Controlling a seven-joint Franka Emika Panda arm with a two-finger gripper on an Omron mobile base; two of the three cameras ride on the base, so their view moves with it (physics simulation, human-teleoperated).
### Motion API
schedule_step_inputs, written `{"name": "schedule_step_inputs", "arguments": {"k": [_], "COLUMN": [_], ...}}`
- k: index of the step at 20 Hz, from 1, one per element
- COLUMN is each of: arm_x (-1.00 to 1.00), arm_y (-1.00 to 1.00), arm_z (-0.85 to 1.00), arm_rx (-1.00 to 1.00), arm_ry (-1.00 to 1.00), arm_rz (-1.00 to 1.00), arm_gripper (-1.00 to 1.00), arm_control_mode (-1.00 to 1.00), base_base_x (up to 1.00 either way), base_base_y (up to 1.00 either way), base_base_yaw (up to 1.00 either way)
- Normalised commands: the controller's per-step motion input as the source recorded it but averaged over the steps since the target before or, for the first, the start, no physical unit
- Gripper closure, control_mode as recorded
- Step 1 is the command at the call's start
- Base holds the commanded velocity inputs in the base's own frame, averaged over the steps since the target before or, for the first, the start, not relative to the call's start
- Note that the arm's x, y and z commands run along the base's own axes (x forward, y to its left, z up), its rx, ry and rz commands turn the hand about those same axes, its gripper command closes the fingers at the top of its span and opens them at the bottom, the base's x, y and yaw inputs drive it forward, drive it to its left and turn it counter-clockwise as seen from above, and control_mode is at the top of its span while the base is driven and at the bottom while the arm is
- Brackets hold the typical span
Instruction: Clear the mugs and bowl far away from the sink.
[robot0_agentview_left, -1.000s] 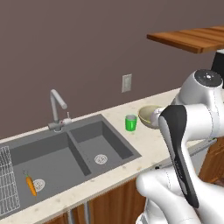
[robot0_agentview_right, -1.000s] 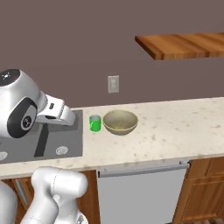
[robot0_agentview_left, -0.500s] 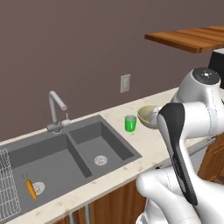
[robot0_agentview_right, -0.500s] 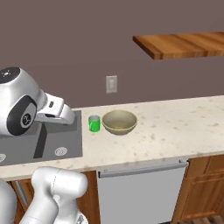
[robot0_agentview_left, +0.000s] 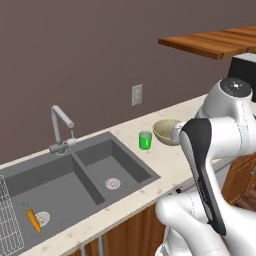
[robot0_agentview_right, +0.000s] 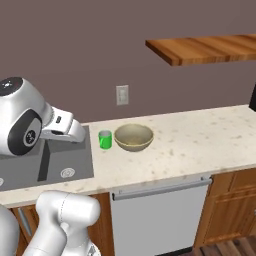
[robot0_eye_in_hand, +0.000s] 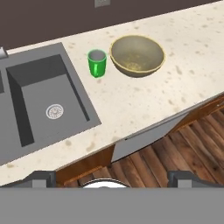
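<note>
Green mug (robot0_eye_in_hand: 97, 62) standing just beside the sink (robot0_eye_in_hand: 39, 96), bowl (robot0_eye_in_hand: 137, 55) right next to it. Gripper (robot0_eye_in_hand: 107, 178) spread wide, empty, well back from both. Best lowered squarely over the mug rim; handle side visible.

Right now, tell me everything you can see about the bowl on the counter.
The bowl is wide and round, yellowish-tan outside with a dull olive, speckled inside, tapering to a narrow base. It looks matte, like ceramic. It stands upright and empty on the pale speckled countertop, to the right of the sink, below the wall outlet. A small green mug stands close beside it on the sink side, with a narrow gap between them. Nothing else touches it.
</note>
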Motion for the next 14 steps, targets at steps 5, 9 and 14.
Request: {"name": "schedule_step_inputs", "arguments": {"k": [5,9,14], "arm_x": [0.0,0.0,0.0], "arm_y": [0.0,0.0,0.0], "arm_z": [0.0,0.0,0.0], "arm_rx": [0.0,0.0,0.0], "arm_ry": [0.0,0.0,0.0], "arm_rz": [0.0,0.0,0.0], "arm_gripper": [-1.0,-1.0,-1.0], "arm_control_mode": [1.0,1.0,1.0], "base_base_x": [0.1,0.01,0.03], "base_base_y": [0.38,0.32,0.48], "base_base_yaw": [-0.01,0.01,0.0]}}
